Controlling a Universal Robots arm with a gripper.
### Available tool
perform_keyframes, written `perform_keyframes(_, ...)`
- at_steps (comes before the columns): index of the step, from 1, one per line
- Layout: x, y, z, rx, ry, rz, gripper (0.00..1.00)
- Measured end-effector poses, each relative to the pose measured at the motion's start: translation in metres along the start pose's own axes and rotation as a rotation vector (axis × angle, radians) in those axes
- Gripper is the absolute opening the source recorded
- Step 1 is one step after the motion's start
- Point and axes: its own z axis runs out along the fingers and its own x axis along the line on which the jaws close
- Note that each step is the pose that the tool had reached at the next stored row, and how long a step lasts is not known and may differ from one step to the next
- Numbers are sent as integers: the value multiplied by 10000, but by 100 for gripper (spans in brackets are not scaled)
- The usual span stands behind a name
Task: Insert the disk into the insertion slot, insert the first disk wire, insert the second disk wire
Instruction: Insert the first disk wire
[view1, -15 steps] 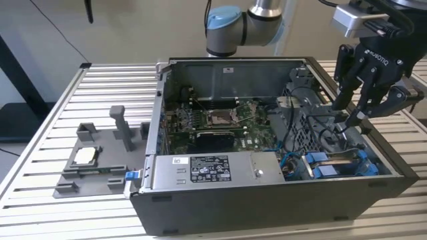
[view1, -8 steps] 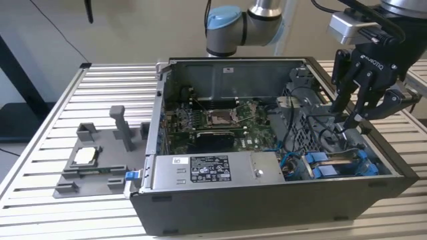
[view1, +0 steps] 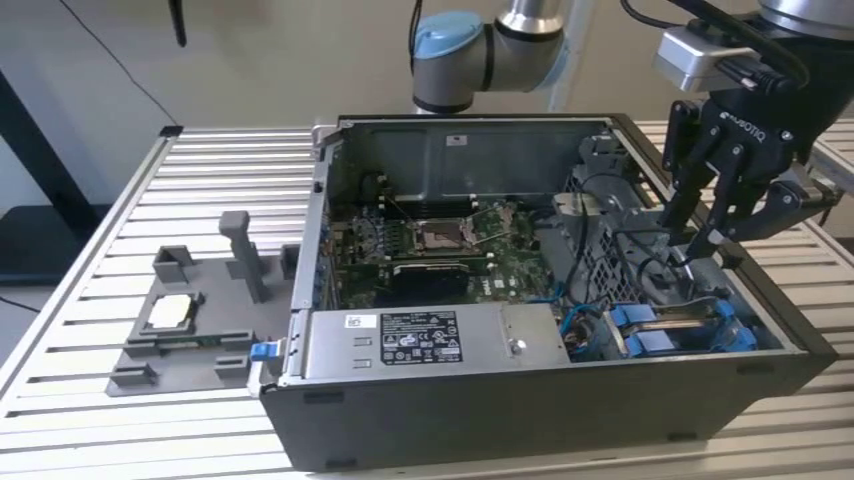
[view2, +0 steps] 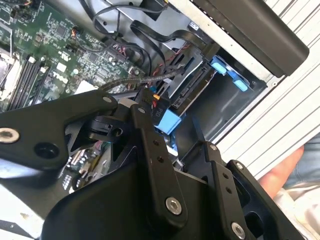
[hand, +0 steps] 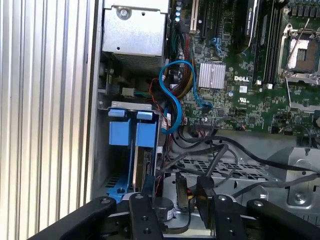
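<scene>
Three views, exterior first: black multi-finger gripper (view1: 694, 238) hangs fingers-down inside the open dark-grey metal computer case (view1: 534, 420), jaws apart, nothing seen clamped between them. Just below the fingertips the flat silver-grey disk in its bright blue plastic carrier frame (view1: 651, 343) lies seated in the insertion slot (view1: 694, 315), the narrow bay of the grey perforated metal drive cage. The silver power-supply box with a black label (view1: 427, 340) is well off to one side of the jaws. Second wrist view: gripper (view2: 170, 120) straddles a black plug, disk (view2: 190, 90) just beyond the fingertips. The black plug with red and yellow leads (view2: 151, 98) sits just beside one fingertip (view2: 141, 112); touching or not, cannot tell. First wrist view: gripper (hand: 175, 187), jaws apart, over a tangle of loose black cables (hand: 220, 150). The disk (hand: 146, 137) stands beside one jaw, inside the insertion slot (hand: 125, 105). A bright blue looped cable (hand: 175, 100) runs beyond the jaws toward the green motherboard (hand: 240, 75). Judgement: disk step reads done, wire work is in hand. Doing it well likely means holding the plug by its body, not its leads. It also means keeping it square to the disk's port and pushing straight along the bay. Fingers should stay off the blue tab so the disk is not shoved, and clear of the black cables, which could snag.
</scene>
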Motion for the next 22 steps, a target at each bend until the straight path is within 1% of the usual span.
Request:
perform_keyframes(1,0,0,0,0,-1,0,47)
perform_keyframes(2,0,-2,0,-17,-1,-1,47)
perform_keyframes(3,0,-6,-1,-105,-5,0,47)
perform_keyframes(5,0,-12,-1,-351,-25,3,47)
perform_keyframes(6,1,-14,-1,-393,-33,3,47)
perform_keyframes(15,1,-15,-1,-394,-35,3,47)
perform_keyframes(16,1,-15,-1,-383,-34,3,47)
perform_keyframes(17,-2,-15,0,-347,-33,-1,47)
perform_keyframes(18,-4,-15,-1,-274,-27,-15,47)
perform_keyframes(19,-4,-15,-1,-177,-22,-29,47)
perform_keyframes(20,-4,-15,-2,-114,-17,-40,47)
perform_keyframes(22,-5,-15,-6,-106,-17,-43,47)
